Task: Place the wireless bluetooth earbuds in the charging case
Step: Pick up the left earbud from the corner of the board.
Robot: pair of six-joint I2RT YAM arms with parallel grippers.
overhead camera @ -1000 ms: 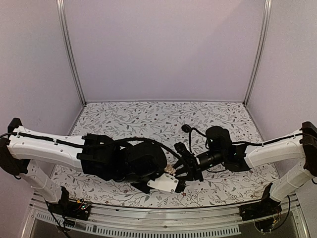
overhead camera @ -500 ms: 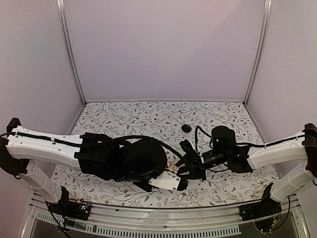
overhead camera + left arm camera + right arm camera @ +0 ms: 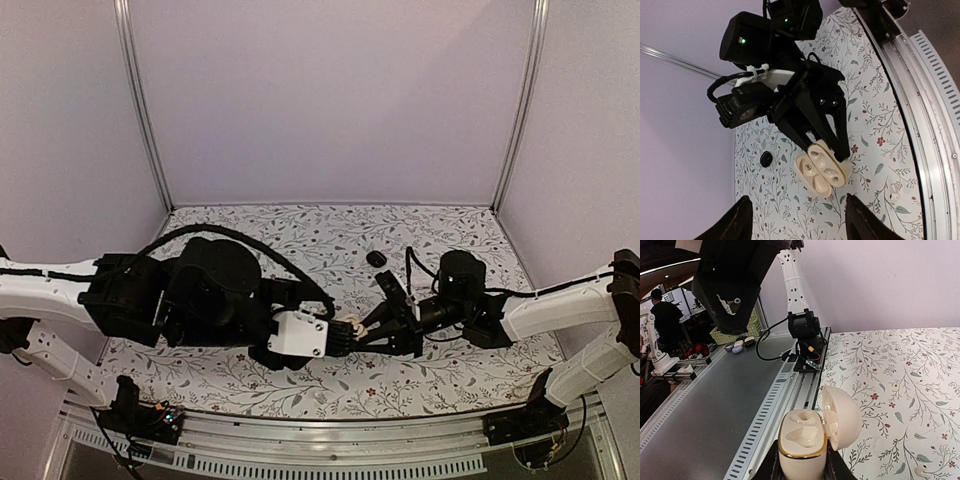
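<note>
A cream charging case [image 3: 803, 444] with a gold rim is held in the air well above the flower-patterned table [image 3: 300, 235], near its front edge. Its lid [image 3: 841, 416] is swung open to one side, and two hollow sockets show in the base. The right jaws are closed tight on the lower body of the case, one black finger on each side, and point it towards the left arm.

Facing the case, and just apart from it, the left jaws stand wide open with nothing between them. Their two black fingers [image 3: 739, 220] frame the case in the left wrist view without touching it.

One white earbud [image 3: 895, 196] lies on the table near the front edge, beside the held case and well clear of both jaws. It appears again low in the right wrist view.

Farther back on the table sits a small black rounded object [image 3: 377, 258], apart from everything else; whether it is a case or an earbud cannot be told.

A ridged metal rail [image 3: 785, 395] runs along the front edge of the table.
</note>
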